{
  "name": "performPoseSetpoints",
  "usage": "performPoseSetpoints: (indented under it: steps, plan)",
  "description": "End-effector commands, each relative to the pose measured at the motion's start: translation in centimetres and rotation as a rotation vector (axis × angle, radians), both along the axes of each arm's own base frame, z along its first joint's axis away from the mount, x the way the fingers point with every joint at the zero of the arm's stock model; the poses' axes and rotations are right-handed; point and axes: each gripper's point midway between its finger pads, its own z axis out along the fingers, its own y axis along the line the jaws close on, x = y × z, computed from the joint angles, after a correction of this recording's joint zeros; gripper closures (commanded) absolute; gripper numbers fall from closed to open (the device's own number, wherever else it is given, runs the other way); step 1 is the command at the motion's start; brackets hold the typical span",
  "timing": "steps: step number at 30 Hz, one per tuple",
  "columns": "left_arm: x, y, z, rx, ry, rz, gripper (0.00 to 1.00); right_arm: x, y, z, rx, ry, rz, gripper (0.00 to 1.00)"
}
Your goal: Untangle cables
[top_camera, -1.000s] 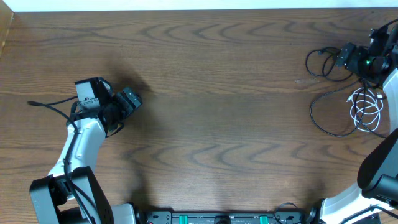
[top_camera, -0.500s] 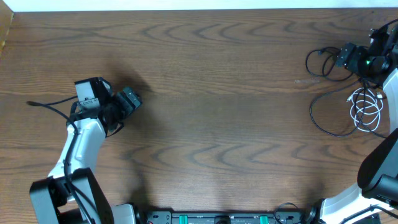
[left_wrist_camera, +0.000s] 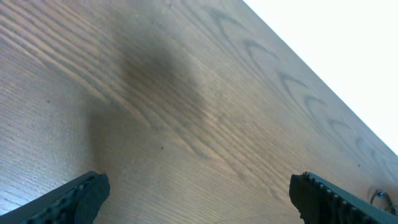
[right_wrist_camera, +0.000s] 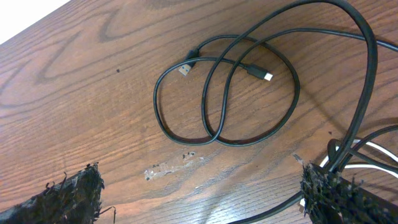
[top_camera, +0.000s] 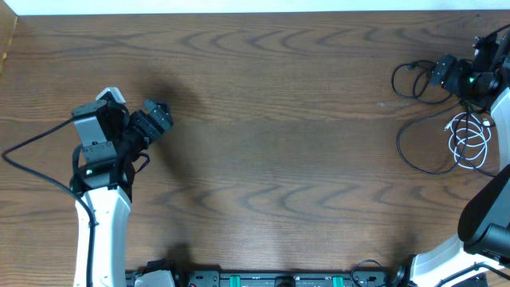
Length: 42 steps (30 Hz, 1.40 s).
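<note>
The cables lie at the far right of the table. A black cable loop (top_camera: 396, 82) with two small plug ends shows closely in the right wrist view (right_wrist_camera: 186, 68). A second, longer black cable (top_camera: 401, 145) curves below it and crosses the right wrist view (right_wrist_camera: 372, 62). A white cable (top_camera: 468, 140) lies coiled beside it, and its edge shows in the right wrist view (right_wrist_camera: 373, 150). My right gripper (top_camera: 438, 73) (right_wrist_camera: 205, 202) is open and empty, just short of the black loop. My left gripper (top_camera: 154, 117) (left_wrist_camera: 199, 199) is open and empty over bare wood at the far left.
The wooden table (top_camera: 279, 143) has a scuffed pale mark (right_wrist_camera: 177, 163) in front of the right gripper. A white wall or edge (top_camera: 239, 5) runs along the table's far side. The left arm's own black wire (top_camera: 36, 143) trails at the left.
The left arm has swung to the left and turned, and its gripper now sits a little further left and up. The right arm and the cables have not moved.
</note>
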Motion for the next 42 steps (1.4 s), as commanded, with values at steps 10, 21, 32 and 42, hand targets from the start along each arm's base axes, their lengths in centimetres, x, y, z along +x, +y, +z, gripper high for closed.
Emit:
performPoseSetpoints:
  steps: [10,21,32,42]
  plan:
    - [-1.7,0.9,-1.4,0.077,0.070,0.052,0.02,0.2,0.4,0.1,0.004,-0.006,0.014,0.01]
    - [0.0,-1.5,-3.8,0.298,-0.122,-0.074,0.02,0.2,0.4,0.1,0.004,-0.006,0.014,0.01]
    - [-4.5,-2.6,-9.4,0.334,-0.247,-0.094,0.02,0.2,0.4,0.1,0.004,-0.006,0.014,0.01]
    - [-8.2,-2.4,-13.1,0.301,-0.170,-0.053,0.02,0.2,0.4,0.1,0.004,-0.005,0.014,0.01]
